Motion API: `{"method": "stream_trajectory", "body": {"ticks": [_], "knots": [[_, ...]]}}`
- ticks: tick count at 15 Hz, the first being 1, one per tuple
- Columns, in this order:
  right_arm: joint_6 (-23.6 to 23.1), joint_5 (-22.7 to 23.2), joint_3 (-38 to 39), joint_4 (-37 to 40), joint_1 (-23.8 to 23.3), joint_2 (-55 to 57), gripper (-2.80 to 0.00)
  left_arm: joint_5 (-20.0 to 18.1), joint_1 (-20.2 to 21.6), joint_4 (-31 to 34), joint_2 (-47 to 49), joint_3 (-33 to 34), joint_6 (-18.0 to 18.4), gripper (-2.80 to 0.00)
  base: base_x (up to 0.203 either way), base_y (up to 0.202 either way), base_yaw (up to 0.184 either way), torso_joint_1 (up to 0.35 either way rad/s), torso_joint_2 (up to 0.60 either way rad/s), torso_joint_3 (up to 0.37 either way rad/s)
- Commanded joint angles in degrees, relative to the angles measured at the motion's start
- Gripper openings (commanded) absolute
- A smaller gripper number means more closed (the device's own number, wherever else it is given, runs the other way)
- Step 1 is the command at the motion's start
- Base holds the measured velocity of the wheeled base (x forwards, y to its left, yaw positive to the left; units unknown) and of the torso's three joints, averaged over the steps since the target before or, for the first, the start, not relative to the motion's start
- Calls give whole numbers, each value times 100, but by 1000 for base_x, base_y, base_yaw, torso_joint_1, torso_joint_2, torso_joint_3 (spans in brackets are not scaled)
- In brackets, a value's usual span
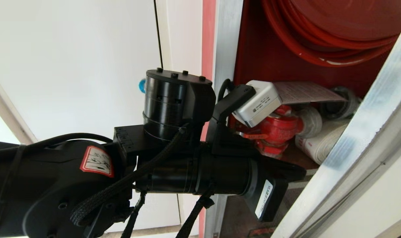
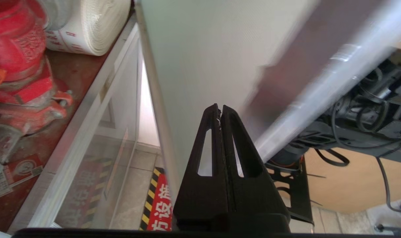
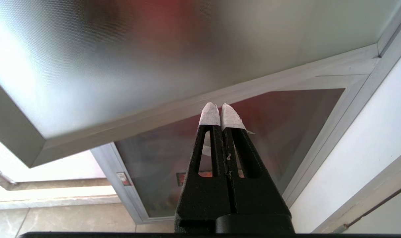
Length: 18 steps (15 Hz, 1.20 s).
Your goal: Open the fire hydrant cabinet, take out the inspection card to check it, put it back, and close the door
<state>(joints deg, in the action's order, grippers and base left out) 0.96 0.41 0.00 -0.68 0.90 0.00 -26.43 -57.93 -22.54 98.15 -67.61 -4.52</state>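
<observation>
with its fingers pressed shut on nothing, the left gripper (image 2: 220, 109) could snag the door (image 1: 359, 138) frame.

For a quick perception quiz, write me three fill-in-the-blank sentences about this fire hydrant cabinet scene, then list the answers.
1. The fingers of the left gripper are pressed ____, with nothing between them.
2. The inspection card rests inside the fire hydrant cabinet, above the ____ valve.
3. The rolled hose beside the valve is ____ in colour.
4. The door of the cabinet stands ____.

Missing words: together; red; white; open
</observation>
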Motion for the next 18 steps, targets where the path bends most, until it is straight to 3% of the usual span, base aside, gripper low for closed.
{"method": "stream_trajectory", "body": {"ticks": [1,10,18], "knots": [[0,2,18,-2,-2,12,-280,-11,-126,-14,39,-5,-5,-280,0,0,0,0,0,0],[-8,2,18,-2,-2,12,-280,-11,-623,-5,182,11,-5,-280,0,0,0,0,0,0],[-8,2,18,-2,-2,9,-280,-11,-790,-14,331,-95,4,-280,0,0,0,0,0,0]]}}
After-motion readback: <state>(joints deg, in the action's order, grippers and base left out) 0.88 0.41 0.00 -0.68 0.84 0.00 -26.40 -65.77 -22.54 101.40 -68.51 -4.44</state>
